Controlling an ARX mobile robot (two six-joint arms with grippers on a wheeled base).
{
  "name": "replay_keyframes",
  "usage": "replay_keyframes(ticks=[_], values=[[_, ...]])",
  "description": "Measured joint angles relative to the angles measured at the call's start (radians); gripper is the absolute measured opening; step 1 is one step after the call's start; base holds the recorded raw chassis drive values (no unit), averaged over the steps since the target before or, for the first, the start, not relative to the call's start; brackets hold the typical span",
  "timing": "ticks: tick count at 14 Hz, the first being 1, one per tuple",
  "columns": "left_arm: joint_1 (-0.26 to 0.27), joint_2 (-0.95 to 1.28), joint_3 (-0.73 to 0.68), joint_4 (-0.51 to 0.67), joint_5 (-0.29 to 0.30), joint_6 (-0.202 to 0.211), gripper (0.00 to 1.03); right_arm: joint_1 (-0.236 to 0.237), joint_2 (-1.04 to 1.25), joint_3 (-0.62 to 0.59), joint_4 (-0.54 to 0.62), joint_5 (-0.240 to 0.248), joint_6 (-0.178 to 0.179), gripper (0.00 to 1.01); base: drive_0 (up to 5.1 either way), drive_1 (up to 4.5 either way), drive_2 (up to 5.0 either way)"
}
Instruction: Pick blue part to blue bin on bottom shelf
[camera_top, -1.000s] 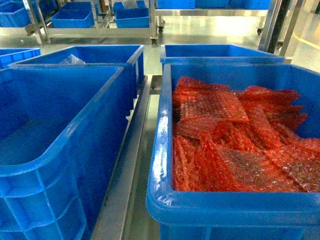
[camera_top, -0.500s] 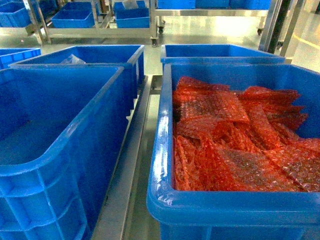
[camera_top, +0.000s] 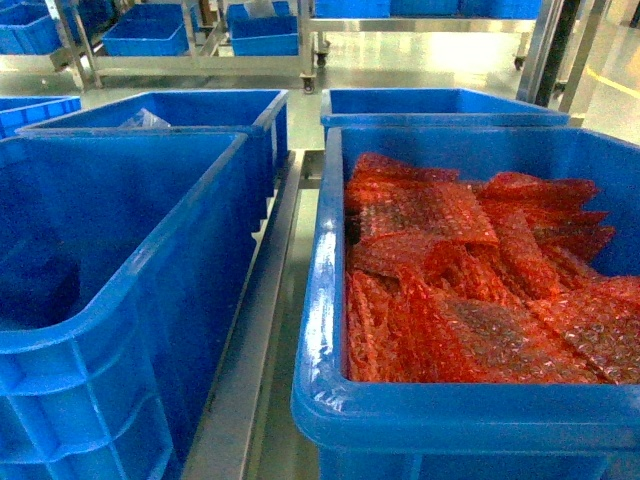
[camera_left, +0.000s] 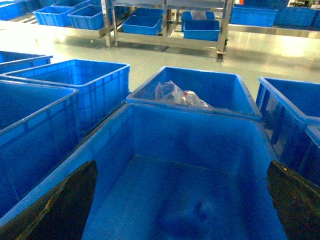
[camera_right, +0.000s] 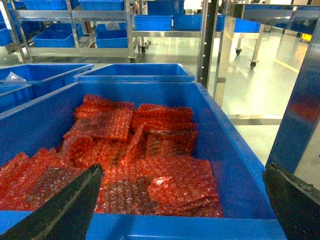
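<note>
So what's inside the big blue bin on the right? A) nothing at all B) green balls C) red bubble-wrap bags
C: the right bin is piled with red bubble-wrap bags, seen in both the head and right wrist views.

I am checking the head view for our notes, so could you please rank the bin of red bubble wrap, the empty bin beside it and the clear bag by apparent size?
1-2. bin of red bubble wrap and empty bin: alike; both cropped, unranked.
3. clear bag: far smaller, though farther away.
</note>
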Motion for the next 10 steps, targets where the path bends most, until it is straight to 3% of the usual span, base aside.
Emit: replay_keyframes(ticks=[1, 3, 4, 6, 7, 8, 9, 10], values=[[0.002, 0.003, 0.0, 0.003, 0.008, -0.002, 0.97, 0.0, 0.0, 0.0, 0.0, 0.0, 0.0, 0.98, 0.0, 0.0, 0.0], [0.073, -0.068, -0.089, 0.1, 0.267, 0.041, 0.73, 0.0, 0.0, 0.0, -0.001, 0.0, 0.0, 0.98, 0.0, 0.0, 0.0], [0.086, -0.1, -0.136, 0.103, 0.315, 0.048, 0.61, 0.0, 0.0, 0.0, 0.001, 0.0, 0.0, 0.98, 0.0, 0.0, 0.0], [0.108, -0.148, -0.207, 0.103, 0.348, 0.049, 0.37, 0.0, 0.0, 0.0, 0.0, 0.0, 0.0, 0.98, 0.0, 0.0, 0.0], [0.17, -0.193, -0.237, 0.102, 0.419, 0.05, 0.22, 0.0, 0.0, 0.0, 0.0, 0.0, 0.0, 0.98, 0.0, 0.0, 0.0], [0.205, -0.223, -0.257, 0.097, 0.419, 0.049, 0.09, 0.0, 0.0, 0.0, -0.001, 0.0, 0.0, 0.98, 0.0, 0.0, 0.0], [0.202, -0.25, -0.277, 0.088, 0.429, 0.049, 0.01, 0.0, 0.0, 0.0, 0.001, 0.0, 0.0, 0.98, 0.0, 0.0, 0.0], [0.194, -0.28, -0.303, 0.072, 0.437, 0.051, 0.02, 0.0, 0.0, 0.0, 0.0, 0.0, 0.0, 0.98, 0.0, 0.0, 0.0]])
